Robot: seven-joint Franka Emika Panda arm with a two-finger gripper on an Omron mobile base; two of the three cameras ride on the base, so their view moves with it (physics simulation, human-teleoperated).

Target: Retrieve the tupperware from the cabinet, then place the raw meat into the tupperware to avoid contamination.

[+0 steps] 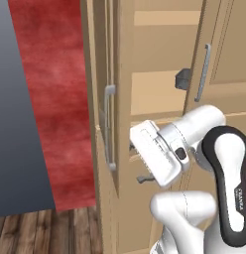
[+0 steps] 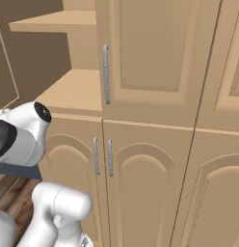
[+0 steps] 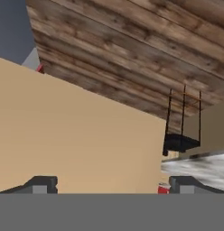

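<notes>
White arm links crowd the lower right of the left base view, and past them the hand [image 1: 140,163] sits low at the mouth of the cabinet [image 1: 145,94], just behind the edge of the swung-open upper door [image 1: 102,99] with its silver bar handle [image 1: 109,128]. One dark fingertip pokes out under the hand; the other is hidden, so from this side the spread is hard to read. Inside, the tan shelves look bare except for a small dark thing [image 1: 183,79] on the shelf beside the closed right door. It lies up and to the right of the hand, deeper in the cabinet. It may be the tupperware, but I cannot tell.

From the right base view, the arm's elbow bulks at the lower left. Open shelves [image 2: 75,89] stand left of the closed upper door [image 2: 150,53], with arched lower doors [image 2: 140,193] beneath, and the visible shelf boards carry nothing I can make out.

Along the hand view, two dark fingertips [image 3: 41,184] rise far apart at the bottom corners with nothing between them, so the hand is wide open and empty. A tan cabinet panel [image 3: 77,140] fills the foreground, and a black bar stool [image 3: 181,142] and a marbled counter [image 3: 199,167] lie beyond. Raw meat is not something I can pick out, so the reach would have to swing up and right toward the dark thing
</notes>
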